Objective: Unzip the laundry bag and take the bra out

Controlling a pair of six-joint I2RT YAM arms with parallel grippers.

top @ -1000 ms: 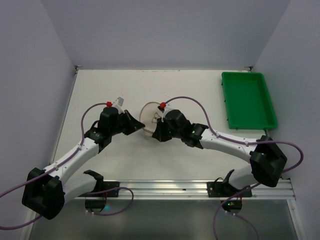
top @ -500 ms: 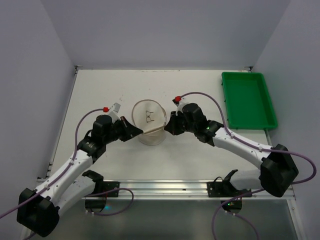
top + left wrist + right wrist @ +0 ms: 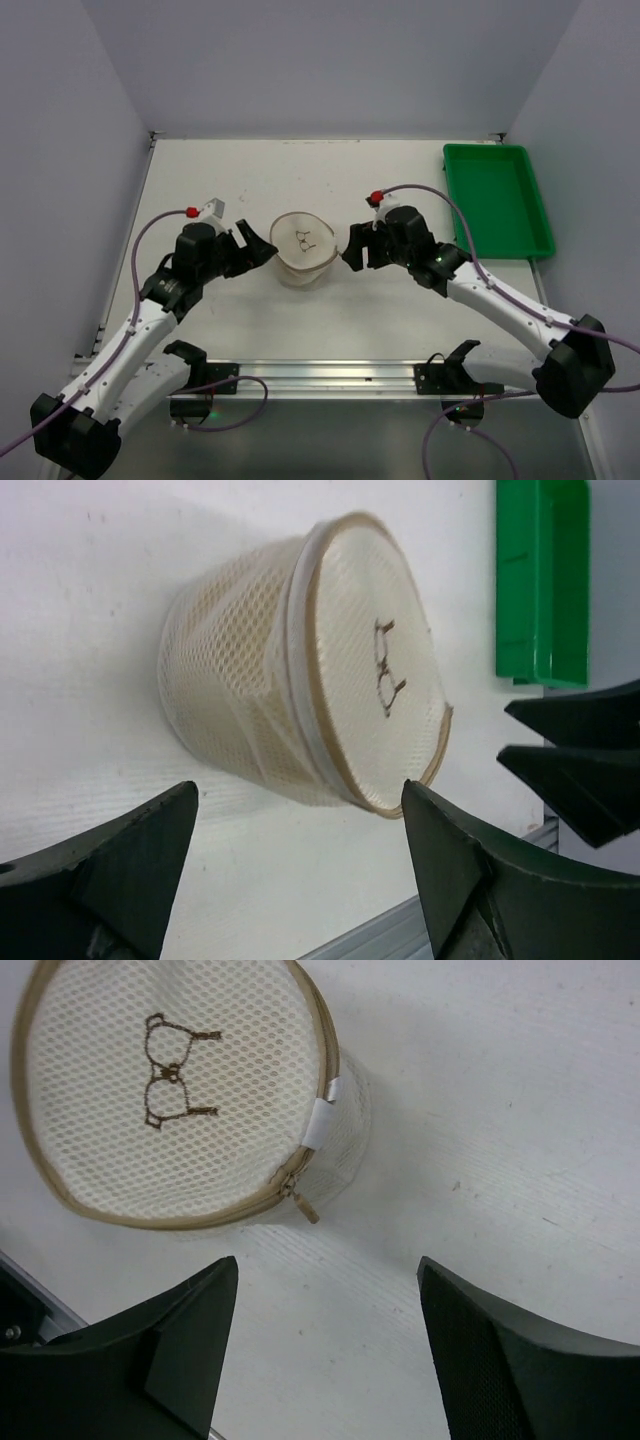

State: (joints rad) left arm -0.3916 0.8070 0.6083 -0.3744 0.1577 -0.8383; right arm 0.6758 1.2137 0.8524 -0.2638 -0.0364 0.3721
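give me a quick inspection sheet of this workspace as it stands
surface: white table, a few faint marks
job's things: laundry bag sits between the arms, bra symbol up; zip looks shut, zip pull at the rim; bra not seen
clutter: green tray at the far right
tools: left tool open, right tool open, one on each side of the bag, neither touching it
cables: purple cables looped along both arms, off the bag
surroundings: grey walls, metal rail at the near edge

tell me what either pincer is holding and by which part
Nothing: left pincer and right pincer are open beside the laundry bag, apart from it.
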